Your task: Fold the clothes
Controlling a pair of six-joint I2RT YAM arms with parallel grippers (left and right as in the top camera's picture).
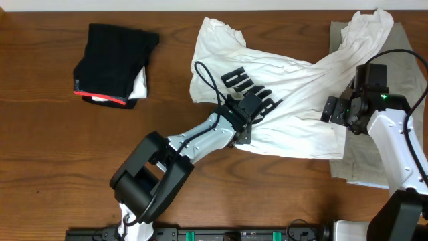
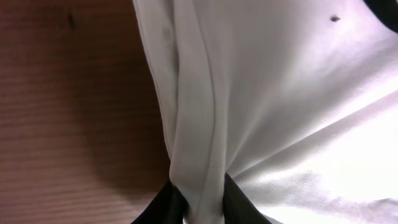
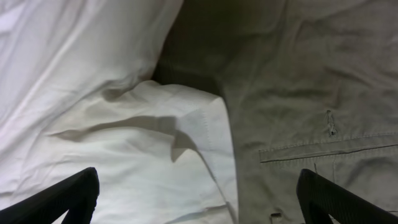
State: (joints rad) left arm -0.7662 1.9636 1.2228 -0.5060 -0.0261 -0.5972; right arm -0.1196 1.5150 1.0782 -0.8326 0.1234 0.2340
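Left gripper (image 2: 200, 210): jaws clamped on a hem fold of the white shirt (image 1: 294, 100), which lies spread at centre. Right gripper (image 3: 199, 208): jaws wide apart, hovering over the shirt's edge and the grey-beige garment (image 3: 311, 93). Black red-edged garment (image 1: 114, 63): folded, far left, well apart.

Brown wood-grain counter (image 1: 53, 147), darker streaks thru it; same wood shows close up in left wrist view (image 2: 62, 112). At its near edge, a black rail (image 1: 221, 234) w/ small green bits (image 1: 190, 235). Pale strip (image 1: 134, 5) along far edge, can't tell what.
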